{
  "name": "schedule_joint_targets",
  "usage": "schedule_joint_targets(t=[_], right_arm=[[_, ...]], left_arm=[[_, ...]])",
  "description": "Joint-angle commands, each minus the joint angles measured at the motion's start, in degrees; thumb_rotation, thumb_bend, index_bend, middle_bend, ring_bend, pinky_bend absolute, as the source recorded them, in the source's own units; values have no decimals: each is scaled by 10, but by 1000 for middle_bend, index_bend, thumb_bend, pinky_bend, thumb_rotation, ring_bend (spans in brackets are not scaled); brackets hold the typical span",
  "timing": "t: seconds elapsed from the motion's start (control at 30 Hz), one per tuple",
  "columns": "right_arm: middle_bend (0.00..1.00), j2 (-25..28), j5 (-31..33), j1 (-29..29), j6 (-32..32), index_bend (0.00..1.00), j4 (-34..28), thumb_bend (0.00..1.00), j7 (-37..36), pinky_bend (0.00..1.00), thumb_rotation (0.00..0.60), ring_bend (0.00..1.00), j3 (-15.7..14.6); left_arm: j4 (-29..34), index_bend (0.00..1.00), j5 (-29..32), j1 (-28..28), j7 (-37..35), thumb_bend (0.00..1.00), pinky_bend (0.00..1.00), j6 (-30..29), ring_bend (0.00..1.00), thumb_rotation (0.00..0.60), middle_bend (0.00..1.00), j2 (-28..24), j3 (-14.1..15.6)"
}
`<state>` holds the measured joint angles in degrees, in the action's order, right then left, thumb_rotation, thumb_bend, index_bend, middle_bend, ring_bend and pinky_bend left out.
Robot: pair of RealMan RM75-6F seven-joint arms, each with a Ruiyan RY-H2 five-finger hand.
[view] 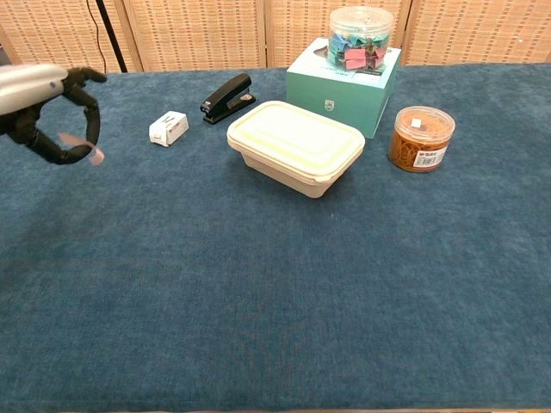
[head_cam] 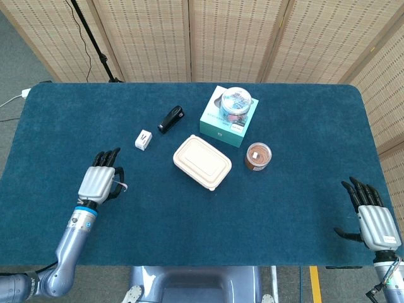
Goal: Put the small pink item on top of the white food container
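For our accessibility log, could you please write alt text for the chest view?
The left hand, raised at the far left, pinches a small pink item above the blue table. To its right sits a white food container, lid closed, with a small white box and black stapler behind.

The head view looks steeply down from high above the counter's (head_cam: 284, 208) near edge, taking in the whole top. The chest view sits lower and closer, facing 12 o'clock across the counter (view: 284, 301). Both share the container (head_cam: 201, 162) (view: 297, 146).

left hand (view: 43, 107) cut by chest view's edge, small pink item (view: 86, 148) blurred
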<state>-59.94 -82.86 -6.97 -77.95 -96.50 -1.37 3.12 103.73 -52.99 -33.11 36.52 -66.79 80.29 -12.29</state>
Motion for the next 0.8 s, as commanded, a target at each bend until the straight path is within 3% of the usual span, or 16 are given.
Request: schedule_joint_targets(t=[0.03, 0.17, 0.43, 0.8], right_arm=[[0, 0, 3, -2, 2, 0, 3, 0, -1, 0, 600, 0, 2], [0, -4, 13, -4, 4, 0, 7, 0, 3, 0, 600, 0, 7], [0, -12, 40, -12, 20, 0, 21, 0, 10, 0, 600, 0, 17], [0, -17, 73, -16, 34, 0, 30, 0, 19, 0, 600, 0, 26]], left_arm=[[22, 609, 44, -74, 91, 451, 0, 22, 0, 600, 0, -13, -33], [-13, 617, 78, -135, 135, 456, 0, 47, 0, 600, 0, 15, -51], [-108, 627, 138, -241, 231, 459, 0, 58, 0, 600, 0, 94, -51], [-219, 637, 200, -329, 282, 465, 0, 85, 0, 600, 0, 170, -44]])
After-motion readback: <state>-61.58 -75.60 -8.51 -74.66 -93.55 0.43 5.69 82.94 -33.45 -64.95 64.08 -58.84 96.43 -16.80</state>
